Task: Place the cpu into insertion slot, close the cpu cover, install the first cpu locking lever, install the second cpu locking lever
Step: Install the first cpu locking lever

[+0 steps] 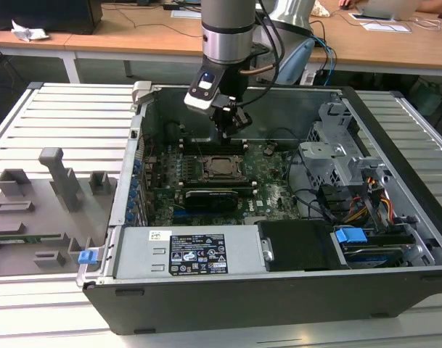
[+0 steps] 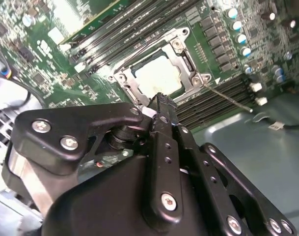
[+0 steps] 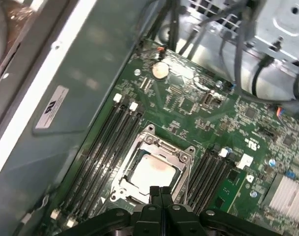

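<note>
Already you can see that the first step is done: the cpu lies flat in the slot, in the middle of the green board inside the open case on the bench. The cover looks shut too. Its silver frame lies flat around the cpu, and the pale top shows through the window. The levers are harder for you to judge. In the second wrist view one thin lever sticks out from a corner of the slot, over the black memory slots, so it looks not locked down yet. You cannot make out the other lever well enough to say. So, as a guess, two steps are done and the lever work is left. Now look at the pincer. Its two fingers are pressed tight together with no gap, and nothing is held between them. In both wrist views its tip points at the near edge of the slot, just beside the cover. In the exterior view the pincer hangs over the board near the slot, and you cannot tell if the tip touches anything.
</note>
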Robot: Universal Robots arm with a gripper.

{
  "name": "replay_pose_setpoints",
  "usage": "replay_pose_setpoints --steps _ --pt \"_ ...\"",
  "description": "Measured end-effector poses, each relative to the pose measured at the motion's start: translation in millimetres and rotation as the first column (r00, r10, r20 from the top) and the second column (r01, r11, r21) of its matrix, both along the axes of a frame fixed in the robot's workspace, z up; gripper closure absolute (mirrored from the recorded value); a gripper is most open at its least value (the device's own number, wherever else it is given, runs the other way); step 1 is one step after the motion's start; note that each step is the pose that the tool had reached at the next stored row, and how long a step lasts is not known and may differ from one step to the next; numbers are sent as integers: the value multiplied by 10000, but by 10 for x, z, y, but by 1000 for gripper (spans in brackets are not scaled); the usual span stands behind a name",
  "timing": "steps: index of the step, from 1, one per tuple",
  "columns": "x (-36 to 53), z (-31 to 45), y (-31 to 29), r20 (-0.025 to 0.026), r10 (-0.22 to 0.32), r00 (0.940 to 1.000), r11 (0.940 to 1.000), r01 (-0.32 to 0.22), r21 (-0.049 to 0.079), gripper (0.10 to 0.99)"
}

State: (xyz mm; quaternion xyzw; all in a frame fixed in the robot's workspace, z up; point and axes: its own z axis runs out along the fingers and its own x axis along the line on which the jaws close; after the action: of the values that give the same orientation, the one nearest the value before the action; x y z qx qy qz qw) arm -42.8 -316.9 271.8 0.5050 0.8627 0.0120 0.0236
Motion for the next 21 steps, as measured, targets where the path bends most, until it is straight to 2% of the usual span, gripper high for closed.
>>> replay_pose_setpoints --steps 1,3,6,8,14,17,20,21 --pt "0 0 0 -41 165 9999 9999 -165 0 980" --pt "-1 -3 0 -67 437 9990 9990 -437 1 980" --pt "-1 -6 0 -78 952 9954 9955 -953 2 980" --pt "-1 -8 0 -81 1390 9903 9903 -1390 3 980" --pt "0 -8 0 -84 2317 9728 9728 -2317 2 980" --pt "0 -8 0 -84 2734 9619 9619 -2734 2 980" --pt "0 -8 0 -83 3167 9485 9485 -3167 3 980" --pt "0 -8 0 -84 3387 9409 9409 -3387 2 980"
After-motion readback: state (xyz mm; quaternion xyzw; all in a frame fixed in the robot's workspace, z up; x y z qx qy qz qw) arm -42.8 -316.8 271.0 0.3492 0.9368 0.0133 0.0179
